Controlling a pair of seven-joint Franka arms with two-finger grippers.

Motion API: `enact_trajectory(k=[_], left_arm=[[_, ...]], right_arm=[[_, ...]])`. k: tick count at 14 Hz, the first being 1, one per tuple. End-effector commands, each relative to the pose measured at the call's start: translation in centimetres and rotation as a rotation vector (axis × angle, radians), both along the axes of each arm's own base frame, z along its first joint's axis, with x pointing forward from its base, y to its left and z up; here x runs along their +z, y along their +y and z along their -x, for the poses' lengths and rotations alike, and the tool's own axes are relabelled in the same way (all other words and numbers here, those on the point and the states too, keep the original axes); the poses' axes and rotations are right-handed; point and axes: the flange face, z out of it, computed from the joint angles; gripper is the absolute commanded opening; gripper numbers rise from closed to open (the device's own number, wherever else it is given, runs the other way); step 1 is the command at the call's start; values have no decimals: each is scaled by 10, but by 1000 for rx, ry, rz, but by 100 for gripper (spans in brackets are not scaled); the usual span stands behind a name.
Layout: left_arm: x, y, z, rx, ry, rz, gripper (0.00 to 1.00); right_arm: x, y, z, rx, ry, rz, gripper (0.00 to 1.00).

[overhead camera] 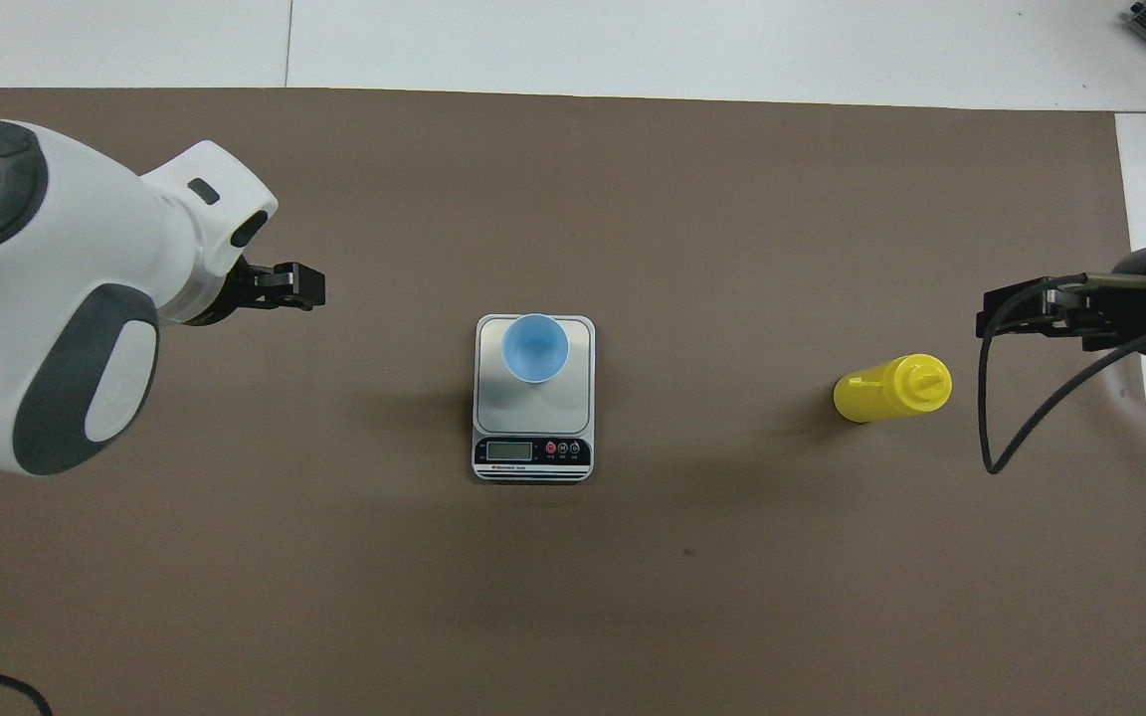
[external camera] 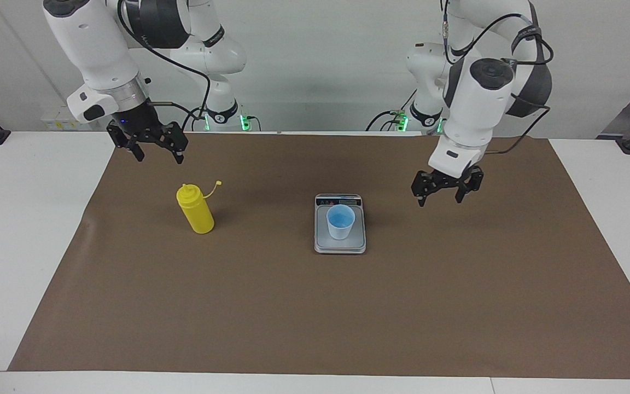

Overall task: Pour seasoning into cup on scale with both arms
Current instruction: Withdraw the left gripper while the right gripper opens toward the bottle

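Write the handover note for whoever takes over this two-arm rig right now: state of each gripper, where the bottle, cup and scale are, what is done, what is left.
Left gripper: open, empty, raised over the brown mat toward the left arm's end of the table.
Right gripper: open, empty, waiting in the air near the yellow bottle.
Yellow bottle: upright on the mat, untouched, toward the right arm's end.
Cup: upright on the scale at mid-table, no gripper touching it.
Done: cup set on scale.
Left: grasp the bottle, carry it over the cup, pour.
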Motion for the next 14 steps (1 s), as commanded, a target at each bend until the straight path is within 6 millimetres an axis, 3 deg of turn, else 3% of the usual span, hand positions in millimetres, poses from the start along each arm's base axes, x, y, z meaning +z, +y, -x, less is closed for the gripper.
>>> enact_trajectory(k=[1,5,6,9,11,14], left_arm=[[15,42,6,-66,22,18,100],[43,86,14,-125,40,9,100],[58,93,14,-132,39,6,100],[93,97,15,-151,56,-6,100],[99,96,16,-154,65,-12,100],[100,99,17,-140,53,3,100]], right_arm=[[2,-23,6,-17,17,1,100],[8,-33,-8,-75,-86,-2,100],[4,-36,-11,-147,-85,-6,100],[-26,-50,-30,-336,-29,-72,100],[-44,-69,-53,-466,19,-134,100],[-88,-82,-86,-600,147,-188,100]])
